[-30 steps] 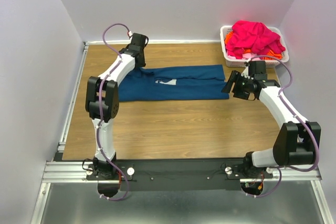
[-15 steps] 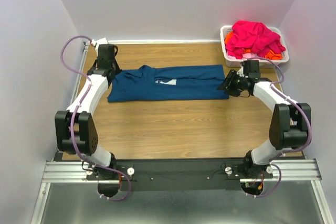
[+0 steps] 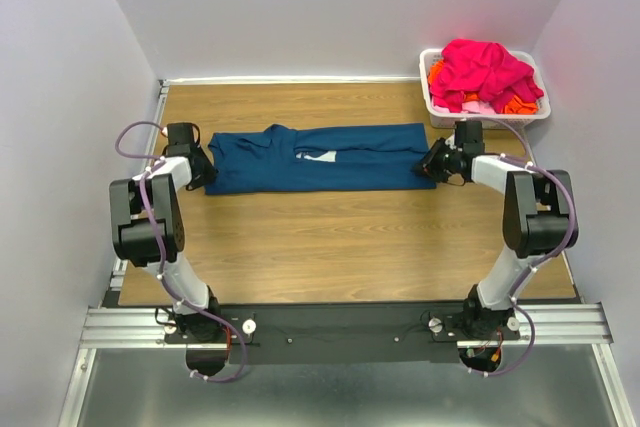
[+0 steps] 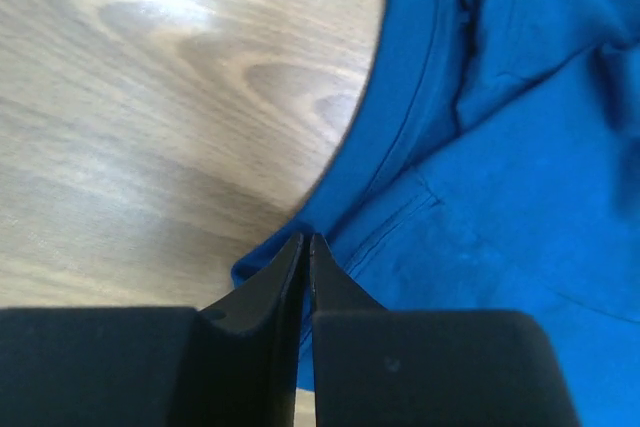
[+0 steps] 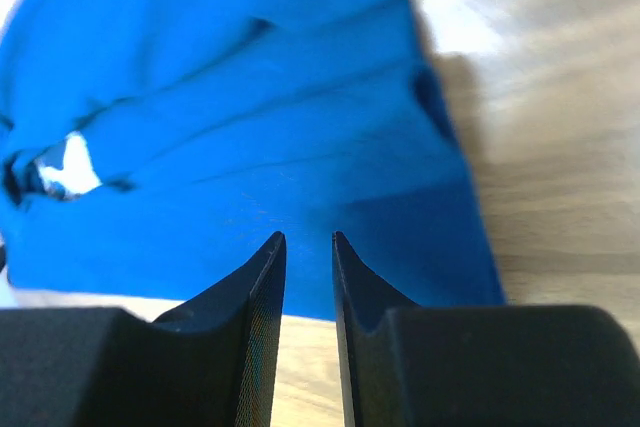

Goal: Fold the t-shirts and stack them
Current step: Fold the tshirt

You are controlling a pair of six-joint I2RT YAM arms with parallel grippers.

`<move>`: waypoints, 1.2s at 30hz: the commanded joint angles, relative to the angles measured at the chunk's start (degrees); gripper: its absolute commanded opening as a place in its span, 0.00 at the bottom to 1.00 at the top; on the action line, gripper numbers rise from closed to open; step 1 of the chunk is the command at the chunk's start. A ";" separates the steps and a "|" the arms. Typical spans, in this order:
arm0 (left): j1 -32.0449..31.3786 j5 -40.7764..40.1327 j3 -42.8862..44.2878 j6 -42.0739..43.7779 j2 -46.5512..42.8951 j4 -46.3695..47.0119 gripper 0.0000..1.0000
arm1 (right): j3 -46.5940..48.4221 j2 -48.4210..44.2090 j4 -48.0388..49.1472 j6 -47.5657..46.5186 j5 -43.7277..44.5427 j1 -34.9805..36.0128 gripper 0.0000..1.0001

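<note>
1. The left hand [image 4: 305, 239] has its fingers drawn together to a hairline slit, tips at the left hem corner of the teal-blue t-shirt [image 3: 320, 157]. Whether cloth is pinched cannot be told.
2. The right hand [image 5: 305, 237] has its fingers a narrow gap apart, low over the shirt's right end, with nothing between them.
3. The shirt lies flat across the far middle of the surface [image 3: 350, 237].
4. The pink and orange t-shirts [image 3: 485, 72] are heaped in the basket [image 3: 432, 107] at the far right.

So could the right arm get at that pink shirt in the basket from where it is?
Probably yes. The pink shirt sits atop the pile in the open white basket, just beyond the right claw, with nothing covering it. That claw stands open at the end of the blue t-shirt.
</note>
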 commanded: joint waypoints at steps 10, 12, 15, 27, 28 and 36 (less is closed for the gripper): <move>0.65 6.66 -17.88 -0.83 -11.75 0.08 0.13 | -18.94 -10.78 -3.38 3.74 9.55 -7.33 0.33; 0.65 6.83 -19.82 -0.83 -14.21 -0.01 0.13 | -20.18 -13.69 -5.24 2.77 11.74 -8.65 0.33; 0.65 7.36 -22.20 -1.53 -18.60 -0.19 0.13 | -20.98 -19.15 -8.67 0.49 14.74 -10.42 0.35; -6.97 3.67 -12.01 -2.23 -30.66 -3.26 0.52 | -4.12 -20.67 -10.00 -7.08 3.17 5.03 0.46; -8.39 3.50 -10.70 -3.19 -29.87 -2.91 0.52 | -0.88 -17.26 -7.99 -6.73 1.49 8.10 0.46; -16.48 7.19 -7.88 -10.31 -20.03 6.92 0.44 | 16.34 3.67 2.13 -2.07 -7.03 17.00 0.45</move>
